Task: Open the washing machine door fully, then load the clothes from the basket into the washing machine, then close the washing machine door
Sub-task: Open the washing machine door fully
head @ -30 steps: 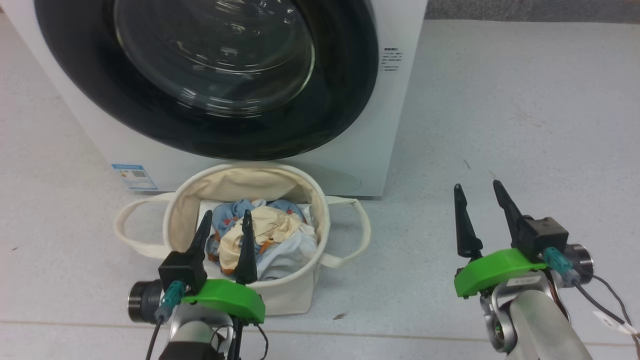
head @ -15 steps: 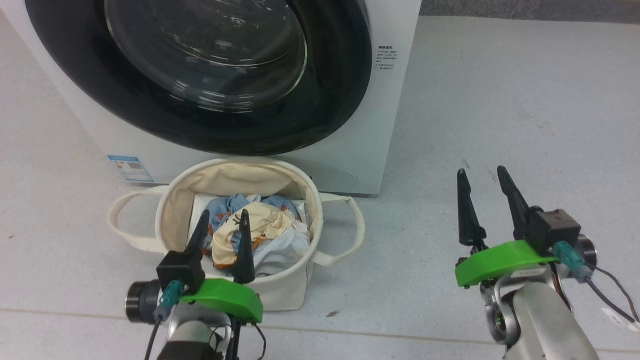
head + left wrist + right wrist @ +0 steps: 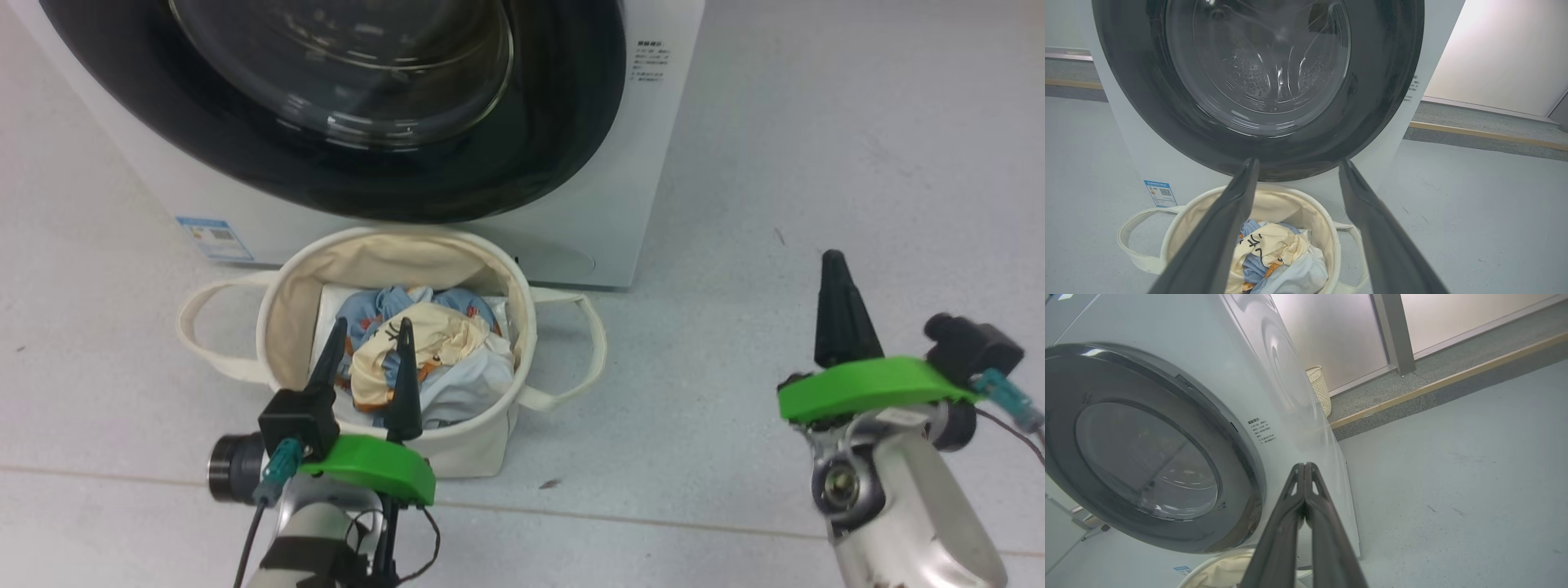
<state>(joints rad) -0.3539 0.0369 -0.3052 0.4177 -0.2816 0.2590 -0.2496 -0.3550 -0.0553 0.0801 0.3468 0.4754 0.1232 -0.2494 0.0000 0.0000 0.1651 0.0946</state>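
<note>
As I judge it, nothing of the task is done yet. The washing machine door point(image 3: 563, 131) sits shut against the washing machine point(image 3: 588, 220). The clothes point(image 3: 424, 359) lie heaped in the basket point(image 3: 286, 327), which stands on the floor just in front of the machine, below the door. Opening, loading and closing are all left to do.

My left end effector point(image 3: 371, 327) is released, fingers spread, poised over the basket's near rim in front of the machine. My right end effector point(image 3: 833, 265) is clenched on nothing, out in front of the machine, past the corner on my right.

The floor point(image 3: 775, 163) is pale grey, smooth and lightly scuffed. Behind the machine are a grey carpet strip point(image 3: 1412, 381) with a wooden edge, frosted wall panels point(image 3: 1331, 335) and a woven cream bin point(image 3: 1319, 390).
</note>
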